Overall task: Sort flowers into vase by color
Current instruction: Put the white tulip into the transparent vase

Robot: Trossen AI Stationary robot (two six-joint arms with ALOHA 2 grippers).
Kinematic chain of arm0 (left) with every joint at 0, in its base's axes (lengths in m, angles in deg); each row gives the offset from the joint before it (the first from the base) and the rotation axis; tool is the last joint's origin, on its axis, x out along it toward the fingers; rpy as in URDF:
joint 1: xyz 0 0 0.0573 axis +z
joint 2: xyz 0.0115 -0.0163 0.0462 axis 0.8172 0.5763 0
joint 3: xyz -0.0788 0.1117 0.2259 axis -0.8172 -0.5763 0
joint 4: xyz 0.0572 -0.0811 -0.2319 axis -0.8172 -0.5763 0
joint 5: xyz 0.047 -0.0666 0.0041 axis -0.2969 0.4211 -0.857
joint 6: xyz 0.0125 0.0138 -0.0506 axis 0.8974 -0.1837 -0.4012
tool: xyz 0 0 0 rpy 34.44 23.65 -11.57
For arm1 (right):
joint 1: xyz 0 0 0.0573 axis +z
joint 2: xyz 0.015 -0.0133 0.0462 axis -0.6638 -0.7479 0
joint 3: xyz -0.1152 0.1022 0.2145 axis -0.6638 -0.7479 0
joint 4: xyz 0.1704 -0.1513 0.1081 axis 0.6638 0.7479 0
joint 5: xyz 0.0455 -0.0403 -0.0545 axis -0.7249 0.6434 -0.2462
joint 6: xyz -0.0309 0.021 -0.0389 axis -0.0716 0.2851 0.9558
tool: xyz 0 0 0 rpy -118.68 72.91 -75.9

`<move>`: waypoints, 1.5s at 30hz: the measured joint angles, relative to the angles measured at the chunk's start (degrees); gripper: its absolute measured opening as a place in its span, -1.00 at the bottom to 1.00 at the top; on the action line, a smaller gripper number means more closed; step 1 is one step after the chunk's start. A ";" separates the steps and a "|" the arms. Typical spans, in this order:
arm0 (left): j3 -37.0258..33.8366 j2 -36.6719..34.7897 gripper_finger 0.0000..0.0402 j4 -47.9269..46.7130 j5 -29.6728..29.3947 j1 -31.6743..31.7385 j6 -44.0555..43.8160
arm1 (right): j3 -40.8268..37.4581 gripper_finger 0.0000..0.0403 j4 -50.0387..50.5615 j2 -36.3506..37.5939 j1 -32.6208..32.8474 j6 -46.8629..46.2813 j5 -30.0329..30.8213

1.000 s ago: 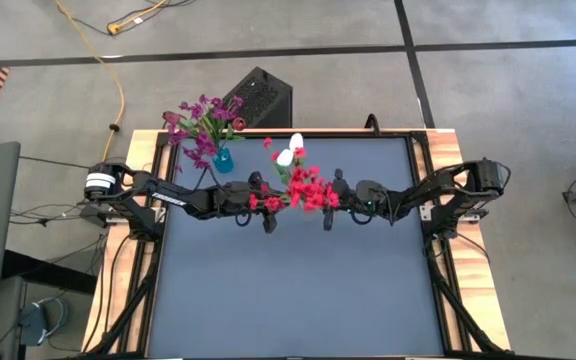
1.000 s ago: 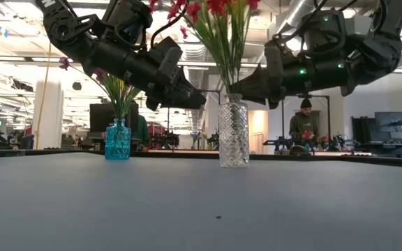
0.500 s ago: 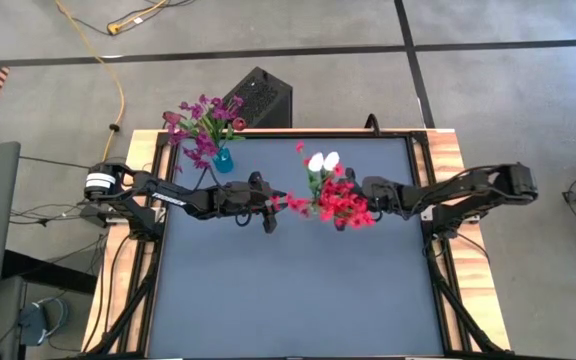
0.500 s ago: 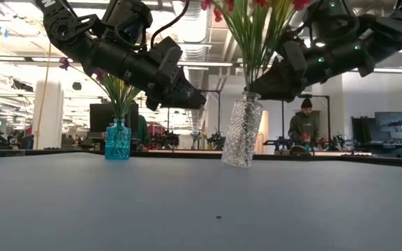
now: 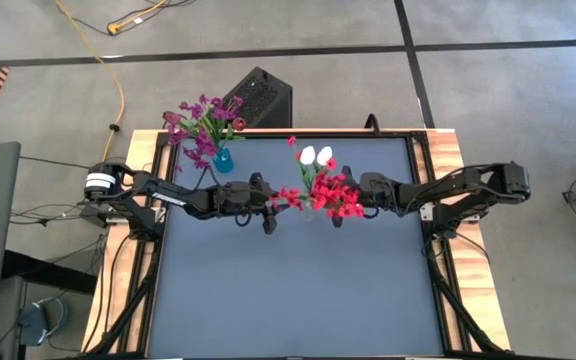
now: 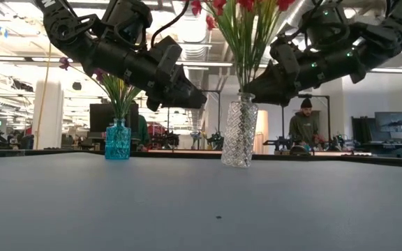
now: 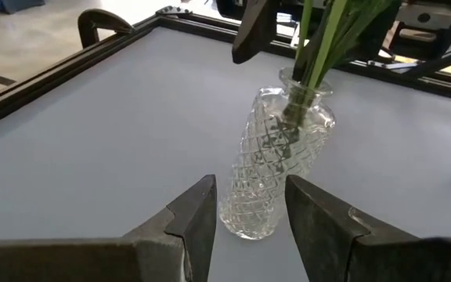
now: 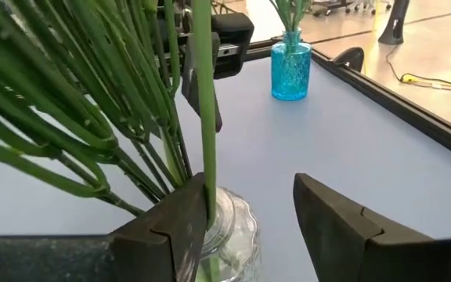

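Right pincer [image 6: 251,89], open, flanks red flowers [image 5: 333,193] in tilted clear vase [image 6: 239,132]; blue vase [image 6: 117,139] holds purple flowers [image 5: 200,125].

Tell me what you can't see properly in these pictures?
- Low view: the red blooms above the clear vase are cut off by the top edge.
- High view: the clear vase hides under its own flowers.
- High view: both pincers are too small to show what they hold.
- Right wrist view: the blue vase shows, but its blooms are cut off at the top.
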 joint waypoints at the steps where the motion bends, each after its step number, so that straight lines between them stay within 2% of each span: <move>1: 0.00 0.00 -0.29 0.00 -0.04 0.00 0.00 | -0.01 0.07 0.08 0.22 -0.01 0.02 -0.31; 12: 0.00 0.00 -0.29 0.26 -0.11 -0.02 0.22 | 1.05 0.07 2.46 0.75 -0.64 -0.78 -3.45; 19: 0.00 0.00 -0.29 -0.19 -0.11 -0.02 -0.28 | 7.55 0.07 16.15 0.90 -0.72 0.16 -3.50; 27: 0.00 0.00 -0.29 -0.62 -0.07 -0.02 -2.03 | 10.31 0.07 21.78 0.91 -0.70 1.69 -3.50; 40: 0.00 0.00 -0.29 -2.08 -0.02 -0.02 -1.49 | 18.43 0.06 39.57 0.89 -0.86 4.91 -3.50; 45: 0.00 0.04 -0.29 3.14 0.01 -0.41 0.13 | 19.58 0.05 40.54 0.83 -2.30 4.75 -3.55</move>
